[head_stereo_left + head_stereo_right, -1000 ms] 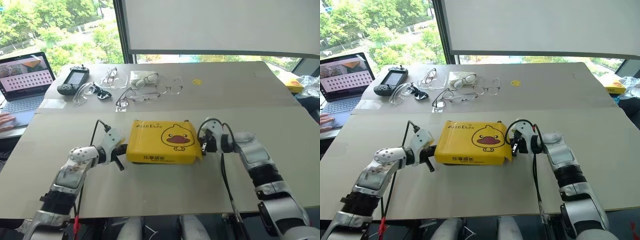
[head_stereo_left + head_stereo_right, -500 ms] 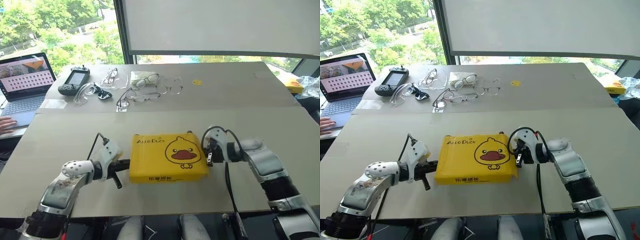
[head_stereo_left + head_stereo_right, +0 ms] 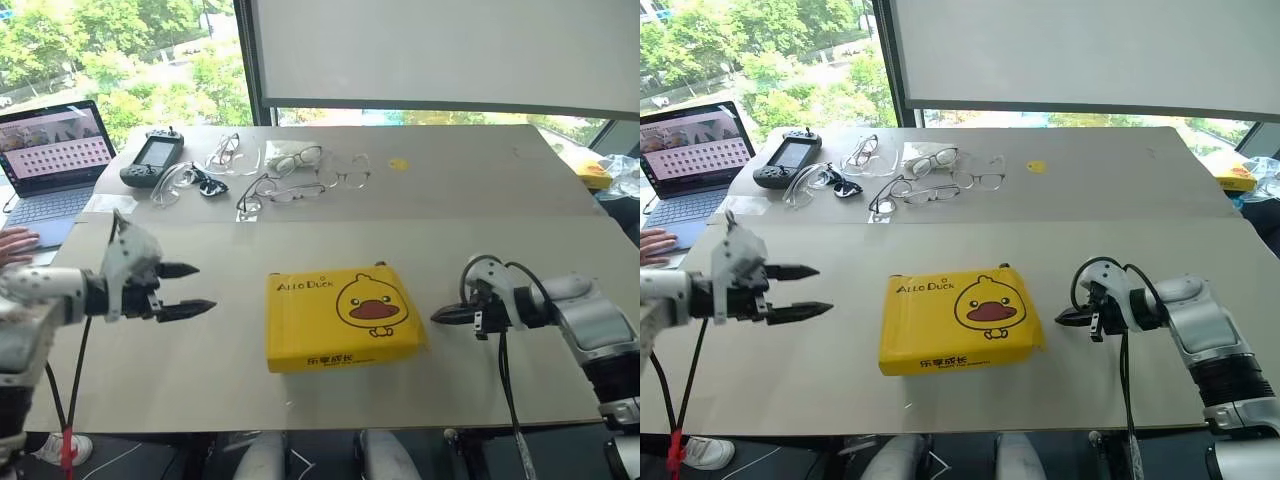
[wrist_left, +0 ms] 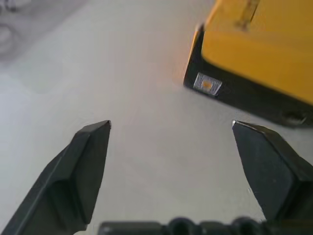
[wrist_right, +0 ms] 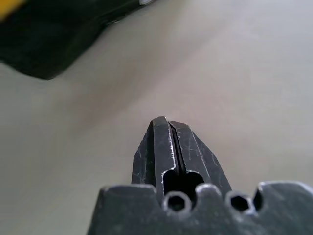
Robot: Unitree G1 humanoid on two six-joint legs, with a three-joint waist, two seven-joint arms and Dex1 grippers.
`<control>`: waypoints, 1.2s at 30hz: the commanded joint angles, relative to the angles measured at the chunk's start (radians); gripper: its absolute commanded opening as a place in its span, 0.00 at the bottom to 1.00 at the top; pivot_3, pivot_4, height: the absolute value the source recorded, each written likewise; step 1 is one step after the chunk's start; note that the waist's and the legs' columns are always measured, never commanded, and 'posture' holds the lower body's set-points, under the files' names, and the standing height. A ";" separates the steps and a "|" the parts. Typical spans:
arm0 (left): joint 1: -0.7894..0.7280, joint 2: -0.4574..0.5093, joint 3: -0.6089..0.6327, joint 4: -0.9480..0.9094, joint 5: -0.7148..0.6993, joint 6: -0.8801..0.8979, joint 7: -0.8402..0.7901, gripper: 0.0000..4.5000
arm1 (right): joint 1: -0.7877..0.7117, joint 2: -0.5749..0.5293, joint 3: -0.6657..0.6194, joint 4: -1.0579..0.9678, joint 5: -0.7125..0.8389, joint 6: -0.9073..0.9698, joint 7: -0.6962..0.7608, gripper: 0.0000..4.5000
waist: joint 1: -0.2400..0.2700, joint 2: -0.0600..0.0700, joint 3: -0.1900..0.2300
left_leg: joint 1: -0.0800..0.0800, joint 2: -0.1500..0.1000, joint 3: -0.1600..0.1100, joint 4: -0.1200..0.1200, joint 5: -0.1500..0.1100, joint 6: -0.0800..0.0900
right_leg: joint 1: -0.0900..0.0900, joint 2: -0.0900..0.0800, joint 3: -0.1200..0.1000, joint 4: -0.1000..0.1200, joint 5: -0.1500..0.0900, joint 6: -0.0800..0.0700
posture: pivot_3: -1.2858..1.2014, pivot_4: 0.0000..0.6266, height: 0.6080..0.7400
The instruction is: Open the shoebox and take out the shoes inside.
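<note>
Nearest, the shoebox: rectangular cardboard shoebox (image 3: pixel 341 318) with a yellow lid bearing a cartoon duck face and dark lettering, black sides; it lies flat near the front edge of the pale beige bench (image 3: pixel 300 250), lid on, between the two pincers and touched by neither.
Left pincer: left pincer (image 3: pixel 188 288) hangs above the bench well to the left of the shoebox, its two black fingers spread wide and pointing toward the box, nothing between them.
Right pincer: right pincer (image 3: pixel 445 315) sits low just beside the shoebox's right end, apart from it, fingers pressed together on nothing, tip aimed at the box.
Left edge: a person's hand (image 3: pixel 15 243) rests in front of an open grey laptop (image 3: pixel 52 170) with a lit screen.
Far half of bench: a dark handheld controller with a screen (image 3: pixel 151 160), then several pairs of clear and dark-framed spectacles (image 3: pixel 285 180) scattered to its right, and a small yellow round sticker (image 3: pixel 399 164) further right.
Far right: a small yellow packet (image 3: pixel 592 176) beyond the bench's corner.
</note>
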 commanded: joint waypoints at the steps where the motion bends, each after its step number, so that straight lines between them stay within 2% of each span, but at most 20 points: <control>1: -0.059 0.057 0.073 -0.089 -0.165 0.164 -0.014 0.99 | 0.025 -0.024 -0.040 -0.120 0.107 0.080 0.064 0.00 | -0.004 0.000 0.001 | 0.000 0.001 0.001 0.000 0.000 0.000 | 0.000 0.000 0.001 0.001 0.000 0.000 | 0.52 0.24 1.00; 4: -0.054 0.094 0.114 -0.109 -0.230 0.223 -0.027 0.99 | 0.026 -0.017 -0.056 -0.164 0.163 0.134 0.060 0.00 | -0.008 0.000 0.002 | 0.002 0.003 0.002 0.000 0.000 0.000 | 0.000 0.002 0.001 0.001 0.000 0.000 | 0.52 0.24 1.00; 10: -0.081 0.110 0.166 -0.107 -0.285 0.270 0.017 0.99 | -0.022 0.031 -0.120 -0.244 0.341 0.281 0.039 0.00 | -0.001 0.000 0.003 | 0.002 0.005 0.002 0.000 0.000 0.000 | 0.000 0.005 0.002 0.001 0.000 0.000 | 0.52 0.24 1.00; 13: -0.008 0.141 0.188 -0.134 -0.266 0.256 -0.011 0.99 | -0.104 0.097 -0.182 -0.234 0.449 0.373 -0.026 0.00 | -0.003 0.000 0.004 | 0.002 0.006 0.002 0.000 -0.001 -0.001 | 0.000 0.005 0.003 0.001 0.000 0.000 | 0.52 0.24 1.00; 16: 0.052 0.157 0.252 -0.168 -0.323 0.304 -0.038 0.99 | -0.222 0.183 -0.232 -0.167 0.479 0.399 -0.145 0.00 | -0.005 -0.001 0.005 | 0.001 0.007 0.004 0.000 -0.001 -0.002 | -0.003 0.007 0.006 0.001 0.001 -0.002 | 0.52 0.24 1.00; 24: 0.122 0.157 0.329 -0.210 -0.370 0.328 -0.046 0.99 | -0.458 0.354 -0.210 0.102 0.279 0.266 -0.479 0.00 | 0.002 -0.001 0.005 | -0.001 0.010 0.006 0.000 -0.001 -0.002 | -0.008 0.013 0.008 0.001 0.007 -0.012 | 0.52 0.24 1.00; 27: 0.128 0.157 0.332 -0.217 -0.380 0.323 -0.037 0.99 | -0.509 0.367 -0.190 0.177 0.213 0.245 -0.545 0.00 | 0.001 -0.001 0.005 | -0.008 0.010 0.009 0.000 -0.001 -0.003 | -0.017 0.013 0.011 0.004 0.009 -0.014 | 0.52 0.24 1.00; 29: 0.128 0.158 0.329 -0.219 -0.383 0.317 -0.033 0.99 | -0.526 0.337 -0.153 0.168 0.200 0.319 -0.530 0.00 | 0.001 -0.001 0.005 | -0.008 0.010 0.009 0.000 -0.001 -0.003 | -0.017 0.013 0.011 0.005 0.009 -0.014 | 0.52 0.24 1.00; 31: 0.125 0.159 0.324 -0.218 -0.379 0.309 -0.031 0.99 | -0.500 0.248 -0.093 0.029 0.248 0.410 -0.388 0.00 | 0.003 0.000 0.007 | -0.008 0.010 0.009 -0.001 -0.001 -0.003 | -0.018 0.013 0.011 0.005 0.009 -0.014 | 0.52 0.24 1.00; 34: 0.098 0.157 0.279 -0.204 -0.347 0.283 0.003 1.00 | -0.499 0.158 -0.039 -0.141 0.311 0.508 -0.282 0.15 | 0.002 0.000 0.008 | -0.010 0.010 0.009 0.000 -0.001 -0.003 | -0.019 0.013 0.011 0.004 0.009 -0.014 | 0.52 0.24 1.00; 36: 0.052 0.148 0.237 -0.188 -0.341 0.273 0.039 1.00 | -0.510 0.135 -0.017 -0.220 0.324 0.541 -0.273 0.31 | -0.002 0.000 0.008 | -0.009 0.010 0.009 0.000 -0.001 -0.003 | -0.018 0.013 0.011 0.004 0.009 -0.014 | 0.52 0.24 1.00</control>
